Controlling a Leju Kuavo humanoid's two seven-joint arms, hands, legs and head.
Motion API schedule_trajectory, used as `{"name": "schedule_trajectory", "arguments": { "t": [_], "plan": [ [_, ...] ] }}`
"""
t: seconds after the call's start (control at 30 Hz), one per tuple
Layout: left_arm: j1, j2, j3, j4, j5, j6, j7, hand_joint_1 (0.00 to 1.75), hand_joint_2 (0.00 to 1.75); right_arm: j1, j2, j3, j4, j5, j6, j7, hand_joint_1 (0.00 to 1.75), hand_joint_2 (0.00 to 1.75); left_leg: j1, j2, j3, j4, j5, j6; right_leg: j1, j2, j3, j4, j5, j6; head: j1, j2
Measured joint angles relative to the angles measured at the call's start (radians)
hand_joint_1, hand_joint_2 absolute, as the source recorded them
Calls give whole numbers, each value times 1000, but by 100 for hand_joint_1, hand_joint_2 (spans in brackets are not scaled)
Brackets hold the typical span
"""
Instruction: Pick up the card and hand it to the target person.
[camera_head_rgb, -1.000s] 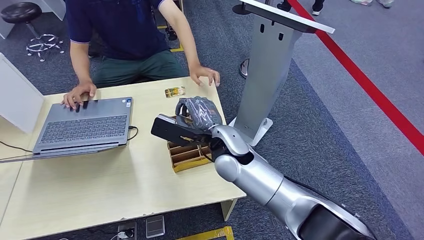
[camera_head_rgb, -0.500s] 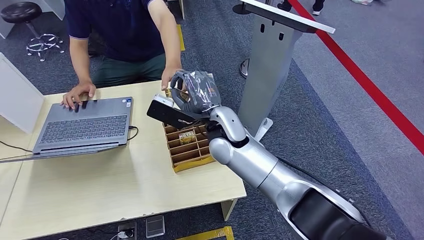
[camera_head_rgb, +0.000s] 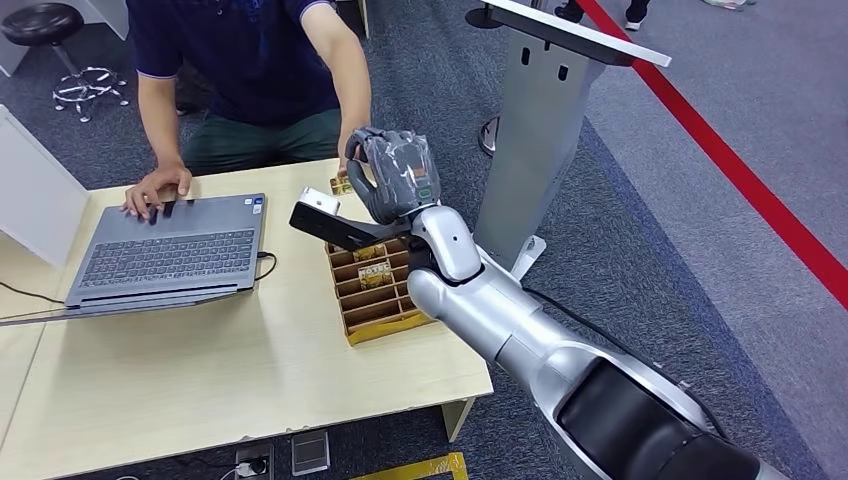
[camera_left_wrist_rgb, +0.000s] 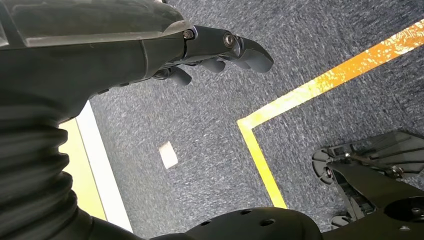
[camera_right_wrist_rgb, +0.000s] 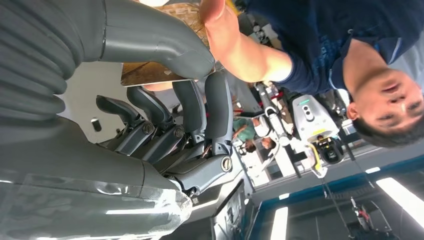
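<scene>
In the right wrist view, my right hand (camera_right_wrist_rgb: 165, 120) pinches a brown card (camera_right_wrist_rgb: 150, 74) between the thumb and the fingers. The person's hand (camera_right_wrist_rgb: 220, 15) reaches in and touches the card's far end. In the head view, my right hand (camera_head_rgb: 395, 175) is raised above the table's far edge, right at the end of the person's forearm (camera_head_rgb: 345, 80), and it hides the person's hand. The person in a dark blue shirt (camera_head_rgb: 240, 50) sits behind the table. My left hand (camera_left_wrist_rgb: 220, 47) hangs over the carpet and holds nothing.
A wooden divided box (camera_head_rgb: 375, 295) with a card in one slot stands on the table (camera_head_rgb: 200, 370) under my right forearm. An open laptop (camera_head_rgb: 170, 250) lies at the left under the person's other hand. A grey stand (camera_head_rgb: 530, 130) rises at the right.
My right hand has risen from the wooden box toward the person. The person's hand has left the table edge and come to my hand.
</scene>
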Motion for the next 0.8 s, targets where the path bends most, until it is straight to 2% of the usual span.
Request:
{"name": "schedule_trajectory", "arguments": {
  "t": [0.1,0.23,0.8],
  "plan": [
    [1,0,0,0,0,0,0,0,175,-2,5,1,29,4,-8,0,175,175,0,0,0,0,0,0,0,0,0,0,0,0,0,0],
    [2,0,0,0,0,-1,-1,0,175,-2,9,1,54,5,-14,-2,0,175,0,0,0,0,0,0,0,0,0,0,0,0,0,0],
    [3,0,0,0,-6,-1,-5,0,175,1,16,-7,114,-17,-48,-29,0,175,0,0,0,0,0,0,0,0,0,0,0,0,0,0]
  ]
}}
